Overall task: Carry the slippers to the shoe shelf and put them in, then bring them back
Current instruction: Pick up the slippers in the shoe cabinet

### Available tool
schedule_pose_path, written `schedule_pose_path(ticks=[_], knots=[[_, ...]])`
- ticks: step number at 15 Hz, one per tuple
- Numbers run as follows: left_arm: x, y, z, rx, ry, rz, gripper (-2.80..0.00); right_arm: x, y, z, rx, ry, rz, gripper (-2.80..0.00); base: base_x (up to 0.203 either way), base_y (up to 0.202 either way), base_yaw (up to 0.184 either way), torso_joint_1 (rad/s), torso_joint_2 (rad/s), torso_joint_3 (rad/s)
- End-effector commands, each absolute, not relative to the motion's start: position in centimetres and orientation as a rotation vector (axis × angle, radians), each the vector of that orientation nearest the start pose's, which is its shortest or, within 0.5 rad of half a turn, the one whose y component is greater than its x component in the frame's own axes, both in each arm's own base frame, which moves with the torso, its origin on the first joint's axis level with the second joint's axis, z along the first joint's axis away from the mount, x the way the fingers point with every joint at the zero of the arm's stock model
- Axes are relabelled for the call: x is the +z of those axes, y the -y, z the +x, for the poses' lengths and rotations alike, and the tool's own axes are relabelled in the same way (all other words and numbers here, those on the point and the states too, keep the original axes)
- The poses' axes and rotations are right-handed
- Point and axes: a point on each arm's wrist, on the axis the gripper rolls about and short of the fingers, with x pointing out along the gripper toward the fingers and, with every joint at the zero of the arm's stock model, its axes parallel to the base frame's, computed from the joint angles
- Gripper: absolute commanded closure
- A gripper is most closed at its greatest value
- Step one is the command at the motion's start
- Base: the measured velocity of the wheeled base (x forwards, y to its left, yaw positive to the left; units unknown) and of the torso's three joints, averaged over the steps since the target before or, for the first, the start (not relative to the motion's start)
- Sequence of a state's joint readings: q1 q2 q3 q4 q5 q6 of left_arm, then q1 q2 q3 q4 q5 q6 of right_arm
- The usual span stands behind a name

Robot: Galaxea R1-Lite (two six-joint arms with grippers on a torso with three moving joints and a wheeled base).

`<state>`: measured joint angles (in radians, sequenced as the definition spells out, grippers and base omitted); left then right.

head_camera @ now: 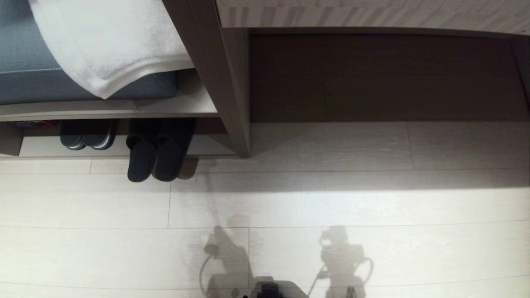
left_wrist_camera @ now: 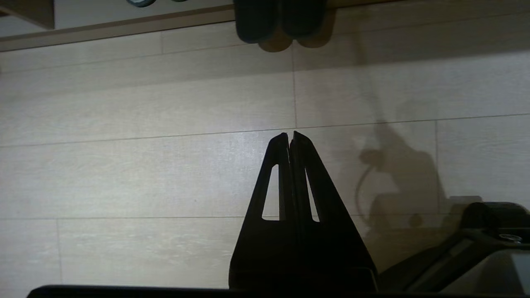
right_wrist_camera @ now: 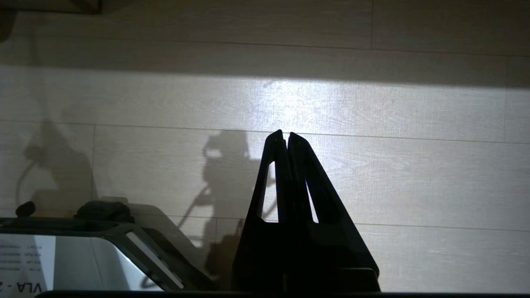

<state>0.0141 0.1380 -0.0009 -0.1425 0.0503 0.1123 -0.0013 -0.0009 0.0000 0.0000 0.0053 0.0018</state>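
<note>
The black slippers (head_camera: 159, 151) lie side by side with their heels inside the shoe shelf (head_camera: 45, 145) and their rounded toes sticking out over the pale floor. In the left wrist view the slipper toes (left_wrist_camera: 277, 20) show at the far edge, well beyond my left gripper (left_wrist_camera: 291, 134), which hangs shut and empty over bare floorboards. My right gripper (right_wrist_camera: 285, 133) is also shut and empty above the floor, far from the slippers. Neither gripper shows in the head view; only the arms' shadows fall on the floor.
A second dark pair with grey sole rims (head_camera: 87, 136) sits deeper in the shelf, left of the slippers. Above it are a blue-grey cushion (head_camera: 25, 74) and a white towel (head_camera: 112, 45). A wooden upright panel (head_camera: 232, 91) separates the shelf from a dark desk recess (head_camera: 381, 74).
</note>
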Motion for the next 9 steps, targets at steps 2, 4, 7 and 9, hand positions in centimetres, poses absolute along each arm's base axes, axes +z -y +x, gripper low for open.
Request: schedule_pose_path(ticks=[2, 4, 7, 9], knots=[[7.85, 0.01, -2.28, 0.011, 0.029, 0.115, 0.0, 7.54, -0.02, -2.29, 0.005, 0.002, 0.002, 0.0, 0.0, 0.0, 0.0, 0.0, 0.0, 0.0], [7.44, 0.09, -2.28, -0.023, -0.013, 0.122, 0.0, 7.54, -0.02, -2.29, 0.005, 0.002, 0.002, 0.0, 0.0, 0.0, 0.0, 0.0, 0.0, 0.0], [7.42, 0.1, -2.28, -0.031, -0.01, 0.129, 0.0, 7.54, -0.02, -2.29, 0.005, 0.002, 0.002, 0.0, 0.0, 0.0, 0.0, 0.0, 0.0, 0.0], [7.46, 0.1, -2.29, -0.031, -0.009, 0.126, 0.0, 7.54, -0.02, -2.29, 0.005, 0.002, 0.002, 0.0, 0.0, 0.0, 0.0, 0.0, 0.0, 0.0]])
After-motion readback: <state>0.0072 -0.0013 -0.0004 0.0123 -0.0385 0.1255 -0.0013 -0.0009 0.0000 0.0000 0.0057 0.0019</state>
